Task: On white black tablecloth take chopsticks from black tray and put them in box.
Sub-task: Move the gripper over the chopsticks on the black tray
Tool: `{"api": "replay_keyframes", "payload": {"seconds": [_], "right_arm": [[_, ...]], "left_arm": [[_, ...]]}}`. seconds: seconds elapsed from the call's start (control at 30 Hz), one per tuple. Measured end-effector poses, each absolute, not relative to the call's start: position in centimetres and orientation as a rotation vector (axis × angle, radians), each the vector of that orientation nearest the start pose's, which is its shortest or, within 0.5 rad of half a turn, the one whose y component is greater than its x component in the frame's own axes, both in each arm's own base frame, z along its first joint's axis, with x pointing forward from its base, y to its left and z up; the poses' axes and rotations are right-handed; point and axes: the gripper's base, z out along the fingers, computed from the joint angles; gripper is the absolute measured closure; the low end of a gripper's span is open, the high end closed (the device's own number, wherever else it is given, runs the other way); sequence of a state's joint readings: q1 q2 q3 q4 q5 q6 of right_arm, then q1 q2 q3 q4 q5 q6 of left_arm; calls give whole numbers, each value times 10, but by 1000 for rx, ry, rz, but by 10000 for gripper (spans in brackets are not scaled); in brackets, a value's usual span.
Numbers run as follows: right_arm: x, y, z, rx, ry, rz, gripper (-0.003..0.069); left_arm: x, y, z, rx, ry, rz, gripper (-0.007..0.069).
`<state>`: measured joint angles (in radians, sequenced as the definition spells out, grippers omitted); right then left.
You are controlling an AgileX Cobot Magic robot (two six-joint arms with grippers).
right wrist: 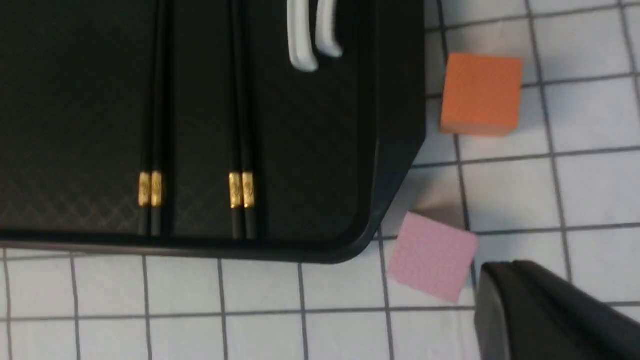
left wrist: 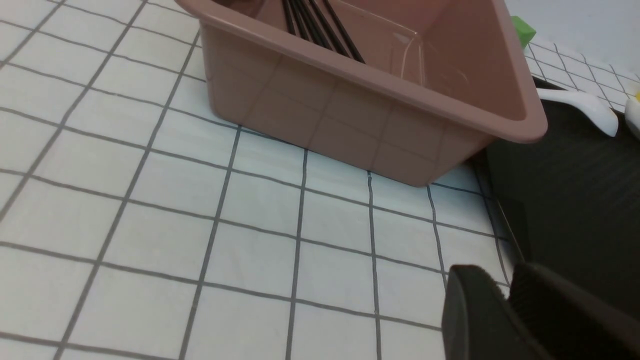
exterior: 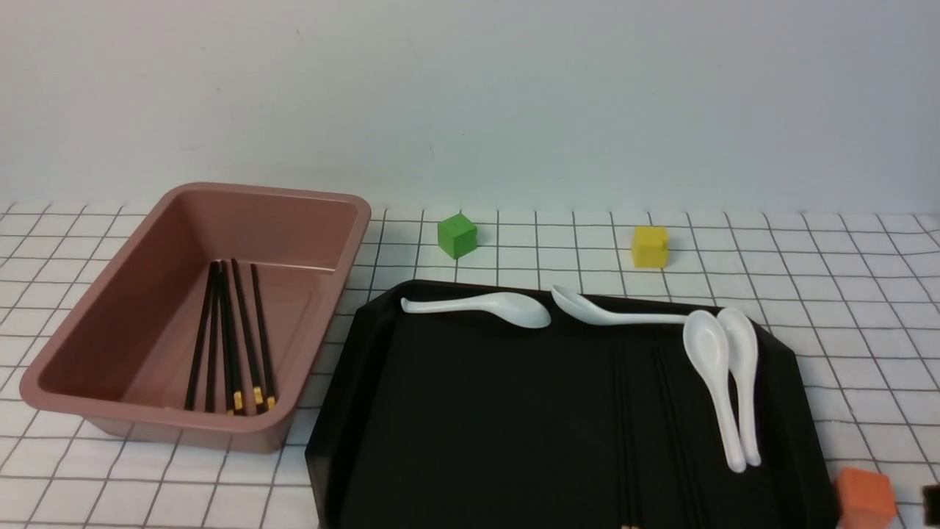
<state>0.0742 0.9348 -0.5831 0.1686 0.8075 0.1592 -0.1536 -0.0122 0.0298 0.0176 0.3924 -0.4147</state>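
The remaining chopsticks (right wrist: pixel 242 125) lay as 2 close pairs in the black tray (right wrist: pixel 310 250), gold bands near its rim; others rested inside the box (exterior: pixel 352 242). The right gripper (right wrist: pixel 515 265) was closed and empty, beside the pink cube (right wrist: pixel 433 257); whether the left gripper (left wrist: pixel 510 295) was open or closed could not be told. A good pick called for opening the right jaws first, straddling 1 pair squarely (the spoons (right wrist: pixel 300 35) deserved a wide berth), descending gently and lifting level.
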Motion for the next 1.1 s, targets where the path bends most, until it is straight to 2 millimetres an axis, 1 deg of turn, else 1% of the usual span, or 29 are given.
{"api": "replay_keyframes", "payload": {"seconds": [0.1,0.2,0.23,0.27,0.3,0.37,0.4,0.43,0.5,0.53,0.57,0.67,0.73,0.77,0.83,0.97,1.07,1.1], "right_arm": [[169,40,234,132,2724,383,629],[178,60,226,44,2736,475,584],[186,77,221,-7,2749,521,534],[187,79,220,-18,2754,522,528],[196,96,217,-74,2760,543,484],[207,118,212,-121,2778,548,435],[211,124,211,-131,2781,541,423],[219,135,207,-136,2794,528,400],[233,150,199,-113,2816,496,372],[238,155,197,-89,2819,491,363],[247,160,189,-58,2832,462,351],[264,168,176,45,2845,431,337],[270,170,166,90,2857,413,335],[274,172,157,113,2868,396,334],[276,172,148,123,2889,374,333],[281,175,144,130,2887,372,335],[282,175,141,127,2899,361,358],[283,176,141,127,2897,362,389]], "left_arm": [[52,-7,169,-238,1896,-369,496],[52,-7,169,-238,1896,-369,494],[52,-7,169,-238,1896,-369,493],[52,-7,169,-238,1896,-369,493],[52,-7,169,-238,1896,-369,493],[52,-7,169,-238,1896,-369,493],[52,-7,169,-238,1896,-369,493],[52,-7,169,-238,1896,-369,493],[52,-7,169,-238,1896,-369,492],[52,-7,169,-238,1896,-369,491],[52,-7,169,-238,1896,-369,490],[52,-7,169,-238,1896,-369,487],[52,-7,169,-238,1896,-369,484],[52,-7,169,-238,1896,-369,482],[52,-7,169,-238,1896,-369,482],[52,-7,169,-238,1895,-369,480],[52,-7,169,-238,1895,-369,480],[52,-7,169,-238,1895,-369,478]]}}
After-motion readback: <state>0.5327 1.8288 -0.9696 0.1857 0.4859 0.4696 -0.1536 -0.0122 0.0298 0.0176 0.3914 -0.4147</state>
